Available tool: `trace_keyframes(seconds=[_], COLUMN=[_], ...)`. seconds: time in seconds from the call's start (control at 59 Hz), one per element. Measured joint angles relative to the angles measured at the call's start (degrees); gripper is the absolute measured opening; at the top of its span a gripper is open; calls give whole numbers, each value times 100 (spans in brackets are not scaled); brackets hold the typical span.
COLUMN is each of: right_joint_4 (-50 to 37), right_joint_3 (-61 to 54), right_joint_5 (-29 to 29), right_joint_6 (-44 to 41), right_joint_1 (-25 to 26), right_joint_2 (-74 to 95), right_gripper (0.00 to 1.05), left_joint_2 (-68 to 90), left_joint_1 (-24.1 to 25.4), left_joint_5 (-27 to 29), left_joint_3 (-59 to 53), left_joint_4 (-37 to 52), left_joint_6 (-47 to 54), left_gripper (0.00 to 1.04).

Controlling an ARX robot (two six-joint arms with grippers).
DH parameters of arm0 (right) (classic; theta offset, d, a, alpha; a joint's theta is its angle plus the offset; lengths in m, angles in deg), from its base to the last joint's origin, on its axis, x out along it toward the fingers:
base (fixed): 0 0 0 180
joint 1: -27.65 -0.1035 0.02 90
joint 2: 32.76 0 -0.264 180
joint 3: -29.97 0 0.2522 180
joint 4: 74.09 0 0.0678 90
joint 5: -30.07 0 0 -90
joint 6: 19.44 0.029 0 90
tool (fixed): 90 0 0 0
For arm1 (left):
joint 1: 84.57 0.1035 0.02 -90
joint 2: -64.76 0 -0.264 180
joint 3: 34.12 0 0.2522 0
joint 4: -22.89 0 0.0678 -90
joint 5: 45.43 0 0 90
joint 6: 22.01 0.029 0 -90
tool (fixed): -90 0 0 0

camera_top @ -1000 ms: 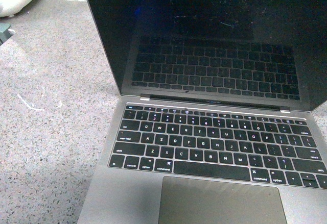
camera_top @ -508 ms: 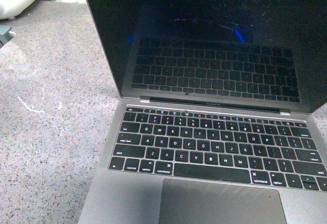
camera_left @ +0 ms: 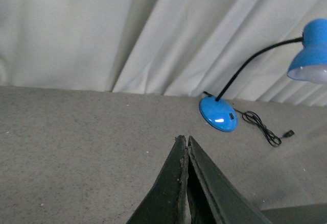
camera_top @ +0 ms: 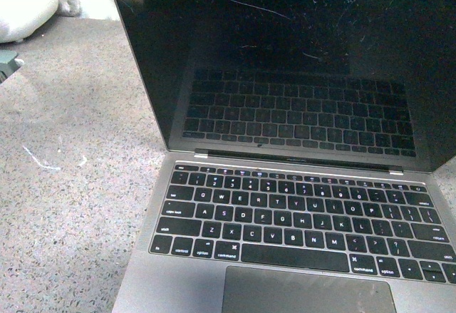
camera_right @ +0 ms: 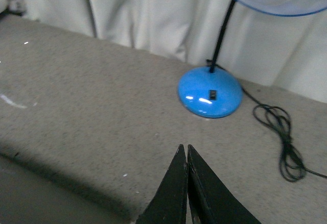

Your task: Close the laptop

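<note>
One speckled grey tabletop (camera_top: 64, 206); laptop (camera_top: 299, 217) sits open at centre-right, screen dark and scratched. QWERTY keys read "command", "option", "control". Blue desk lamp (camera_left: 218, 114) stands on the tabletop. Left gripper (camera_left: 184, 139) and right gripper (camera_right: 183, 148) are pinched together and empty; can't tell their offset from the laptop.

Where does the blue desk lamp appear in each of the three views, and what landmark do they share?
Front view: not in it.
Left wrist view: the blue desk lamp stands beyond the shut left hand, before the curtain.
Right wrist view: the blue desk lamp stands beyond the shut right hand.
Shared landmark: the grey speckled table.
</note>
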Motion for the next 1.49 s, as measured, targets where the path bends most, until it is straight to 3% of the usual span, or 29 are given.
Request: trace_keyframes(seconds=[0.288,0.424,0.695,0.966,1.492], right_joint_4=[1777,2122,1917,1762,1329], right_joint_3=[1690,1963,1502,946,-343], right_joint_5=[691,748,800,855,1209], right_joint_6=[-468,-533,-549,-535,382], right_joint_1=[-638,-903,-1294,-1370,-1438], right_joint_2=[1169,1528,1740,1797,931], right_gripper=[1,1,1,1,1], left_joint_2=[479,680,745,743,-168], left_joint_1=[-732,-859,-1060,-1150,-1327], left_joint_5=[-476,-778,-1071,-1137,-1362], left_joint_3=[566,732,546,70,-1147], left_joint_4=[-673,-968,-1346,-1491,-1871], left_joint_6=[848,1102,1624,1945,1895], left_gripper=[4,4,4,4,4])
